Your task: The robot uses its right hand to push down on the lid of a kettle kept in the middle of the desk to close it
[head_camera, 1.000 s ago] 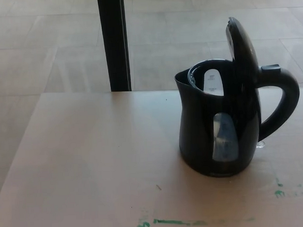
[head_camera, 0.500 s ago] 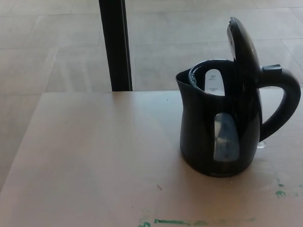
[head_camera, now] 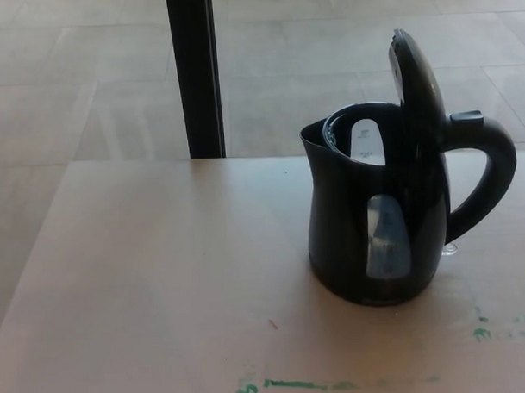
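The black kettle (head_camera: 367,236) stands upright on the light desk (head_camera: 161,269), right of the frame's centre. Its lid (head_camera: 418,83) is swung up nearly vertical above the open mouth, hinged by the handle (head_camera: 490,176), which loops toward the right edge. A pale water window (head_camera: 386,237) faces the camera. Green paint marks (head_camera: 295,385) streak the desk's lower edge. A dark post (head_camera: 196,74) rises at upper left over tiled floor (head_camera: 69,82). Neither robot hand shows, so their fingers cannot be judged.
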You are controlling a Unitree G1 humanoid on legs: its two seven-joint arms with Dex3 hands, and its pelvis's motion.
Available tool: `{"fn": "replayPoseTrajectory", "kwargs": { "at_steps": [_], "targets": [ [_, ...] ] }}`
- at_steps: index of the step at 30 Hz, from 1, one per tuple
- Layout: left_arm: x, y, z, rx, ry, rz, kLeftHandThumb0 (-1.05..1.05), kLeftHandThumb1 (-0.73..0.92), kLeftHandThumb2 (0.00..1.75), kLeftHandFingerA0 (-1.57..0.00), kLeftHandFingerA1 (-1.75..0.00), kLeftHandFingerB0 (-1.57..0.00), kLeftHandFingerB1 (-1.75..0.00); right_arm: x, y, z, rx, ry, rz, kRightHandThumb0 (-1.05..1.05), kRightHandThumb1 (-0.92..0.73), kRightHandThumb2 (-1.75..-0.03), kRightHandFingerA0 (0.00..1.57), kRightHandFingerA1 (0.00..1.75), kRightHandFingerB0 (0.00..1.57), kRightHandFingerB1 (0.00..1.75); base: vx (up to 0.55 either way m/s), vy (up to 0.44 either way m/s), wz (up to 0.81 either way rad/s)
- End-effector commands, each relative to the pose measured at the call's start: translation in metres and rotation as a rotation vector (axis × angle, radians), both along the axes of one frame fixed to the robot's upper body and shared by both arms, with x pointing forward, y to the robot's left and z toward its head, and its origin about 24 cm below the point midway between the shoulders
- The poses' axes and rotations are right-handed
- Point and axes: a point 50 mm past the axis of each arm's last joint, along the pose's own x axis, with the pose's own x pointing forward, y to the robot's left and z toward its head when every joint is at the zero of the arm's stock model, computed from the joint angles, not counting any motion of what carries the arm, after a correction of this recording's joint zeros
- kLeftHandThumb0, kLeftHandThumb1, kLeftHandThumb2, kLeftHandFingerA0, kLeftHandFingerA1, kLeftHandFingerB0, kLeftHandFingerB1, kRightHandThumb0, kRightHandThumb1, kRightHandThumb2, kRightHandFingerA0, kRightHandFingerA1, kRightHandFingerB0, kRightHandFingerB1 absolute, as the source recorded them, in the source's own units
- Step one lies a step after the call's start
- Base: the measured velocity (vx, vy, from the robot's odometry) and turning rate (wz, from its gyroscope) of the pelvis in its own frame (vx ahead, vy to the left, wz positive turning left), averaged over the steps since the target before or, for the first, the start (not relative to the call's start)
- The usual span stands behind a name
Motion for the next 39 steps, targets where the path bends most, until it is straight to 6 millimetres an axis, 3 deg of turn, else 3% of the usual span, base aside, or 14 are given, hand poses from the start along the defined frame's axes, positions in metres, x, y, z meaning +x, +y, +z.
{"fn": "replayPoseTrajectory", "kwargs": {
  "at_steps": [1, 6, 12, 14, 15, 23, 24, 25, 26, 29, 33, 34, 36, 39],
  "targets": [
    [0.001, 0.007, 0.007, 0.014, -0.021, 0.000, -0.73, 0.76, 0.63, -0.41, -0.47, -0.30, -0.34, 0.049, -0.011, 0.064, -0.120, -0.189, 0.035, -0.55, -0.77, -0.63, 0.37, 0.44, 0.21, 0.28, 0.00, 0.000, 0.00],
    [0.000, 0.008, 0.007, 0.012, -0.021, 0.004, -0.74, 0.77, 0.63, -0.39, -0.46, -0.29, -0.34, 0.091, 0.000, 0.114, -0.231, -0.317, 0.242, -0.63, -0.79, -0.64, 0.34, 0.47, 0.20, 0.29, 0.00, 0.000, 0.00],
    [-0.004, 0.008, 0.006, 0.009, -0.012, 0.007, -0.75, 0.75, 0.63, -0.42, -0.50, -0.31, -0.34, 0.147, 0.065, 0.188, -0.508, -0.347, 0.458, -0.79, -0.73, -0.63, 0.41, 0.43, 0.31, 0.30, 0.00, 0.000, 0.00],
    [-0.006, 0.008, 0.005, -0.003, -0.015, 0.054, -0.74, 0.72, 0.62, -0.44, -0.49, -0.32, -0.34, 0.167, 0.097, 0.208, -0.609, -0.339, 0.574, -0.72, -0.63, -0.94, 0.19, 0.51, 0.12, 0.41, 0.00, 0.000, 0.00],
    [-0.006, 0.008, 0.005, -0.003, -0.014, 0.052, -0.74, 0.72, 0.62, -0.45, -0.49, -0.31, -0.34, 0.170, 0.101, 0.210, -0.614, -0.341, 0.593, -0.66, -0.78, -0.62, 0.24, 0.41, 0.19, 0.28, 0.00, 0.000, 0.00],
    [-0.009, 0.007, 0.004, 0.007, 0.000, 0.010, -0.77, 0.75, 0.63, -0.41, -0.49, -0.31, -0.35, 0.205, 0.156, 0.235, -0.778, -0.328, 0.723, -0.80, -0.73, -0.63, 0.32, 0.42, 0.26, 0.29, 0.00, 0.000, 0.00],
    [-0.009, 0.006, 0.004, -0.006, -0.007, 0.030, -0.77, 0.74, 0.63, -0.43, -0.51, -0.32, -0.35, 0.214, 0.170, 0.240, -0.828, -0.323, 0.779, -0.78, -0.59, -0.96, 0.25, 0.54, 0.15, 0.42, 0.00, 0.000, 0.00],
    [-0.010, 0.007, 0.004, 0.006, 0.001, 0.015, -0.78, 0.75, 0.63, -0.42, -0.50, -0.31, -0.34, 0.217, 0.176, 0.241, -0.830, -0.314, 0.799, -0.76, -0.74, -0.63, 0.29, 0.45, 0.23, 0.29, 0.00, 0.000, 0.00],
    [-0.009, 0.007, 0.005, 0.006, -0.002, 0.014, -0.78, 0.75, 0.63, -0.42, -0.49, -0.30, -0.34, 0.220, 0.182, 0.242, -0.823, -0.318, 0.808, -0.77, -0.57, -0.95, 0.26, 0.54, 0.17, 0.43, 0.00, 0.000, 0.00],
    [-0.009, 0.009, 0.006, 0.007, -0.003, 0.024, -0.77, 0.75, 0.63, -0.43, -0.51, -0.30, -0.34, 0.233, 0.201, 0.237, -0.838, -0.305, 0.856, -0.76, -0.70, -0.63, 0.30, 0.49, 0.27, 0.31, 0.00, 0.000, 0.00],
    [-0.011, 0.010, 0.007, 0.022, 0.010, 0.013, -0.76, 0.75, 0.63, -0.44, -0.50, -0.31, -0.34, 0.242, 0.215, 0.230, -0.941, -0.243, 0.903, -0.77, -0.73, -0.63, 0.31, 0.50, 0.26, 0.32, 0.00, 0.000, 0.00],
    [-0.011, 0.010, 0.007, 0.022, 0.009, 0.006, -0.76, 0.75, 0.63, -0.44, -0.51, -0.31, -0.34, 0.243, 0.217, 0.228, -0.965, -0.215, 0.908, -0.81, -0.60, -0.97, 0.27, 0.55, 0.19, 0.44, 0.00, 0.000, 0.00],
    [-0.011, 0.010, 0.007, 0.015, 0.001, 0.021, -0.75, 0.74, 0.62, -0.44, -0.51, -0.31, -0.34, 0.246, 0.221, 0.225, -0.987, -0.195, 0.918, -0.79, -0.73, -0.63, 0.34, 0.46, 0.27, 0.30, 0.00, 0.000, 0.00],
    [-0.011, 0.010, 0.007, 0.003, -0.009, 0.041, -0.75, 0.73, 0.62, -0.43, -0.51, -0.31, -0.34, 0.251, 0.227, 0.219, -1.007, -0.165, 0.943, -0.80, -0.71, -0.62, 0.36, 0.46, 0.28, 0.29, 0.00, 0.000, 0.00]
  ]
}}
